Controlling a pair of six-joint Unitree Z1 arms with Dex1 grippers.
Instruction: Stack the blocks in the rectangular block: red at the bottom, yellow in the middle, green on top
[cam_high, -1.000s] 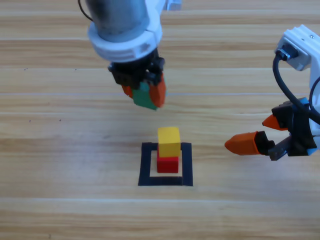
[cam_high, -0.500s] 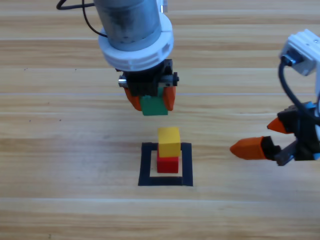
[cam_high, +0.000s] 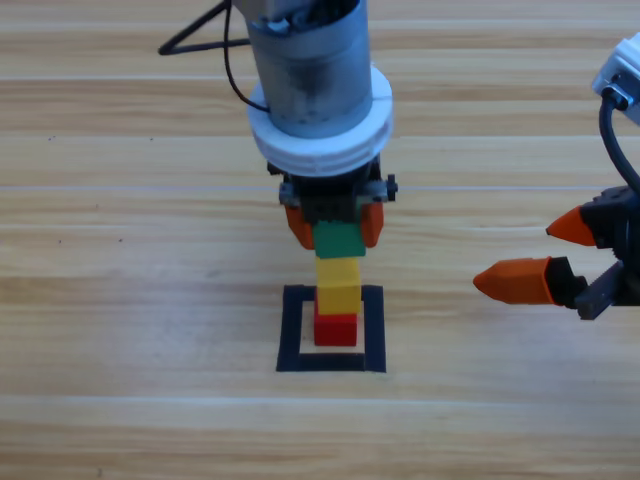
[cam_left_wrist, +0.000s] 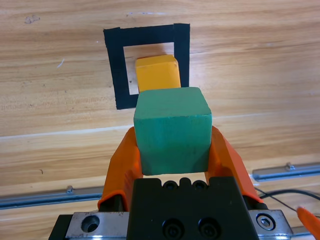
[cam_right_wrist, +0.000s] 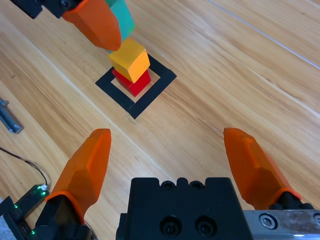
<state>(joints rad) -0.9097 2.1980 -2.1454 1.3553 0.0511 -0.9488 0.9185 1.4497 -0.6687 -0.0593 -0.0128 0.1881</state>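
The red cube (cam_high: 335, 329) sits inside the black tape square (cam_high: 291, 330) with the yellow cube (cam_high: 337, 285) stacked on it. My left gripper (cam_high: 336, 226) is shut on the green cube (cam_high: 338, 239) and holds it just above and slightly behind the yellow cube. In the left wrist view the green cube (cam_left_wrist: 173, 130) is clamped between the orange jaws, with the yellow cube (cam_left_wrist: 157, 73) and tape square (cam_left_wrist: 114, 70) beyond it. My right gripper (cam_high: 548, 258) waits open at the right edge. From its wrist view I see the red cube (cam_right_wrist: 134, 83), yellow cube (cam_right_wrist: 130, 59) and tape square (cam_right_wrist: 150, 96).
Bare wooden table lies all around the tape square. A metal rail (cam_left_wrist: 45, 196) runs along the table's edge behind the left gripper.
My left gripper has carried the green cube right and forward, from well behind the stack to just over the yellow cube. The right gripper has drifted a little to the right.
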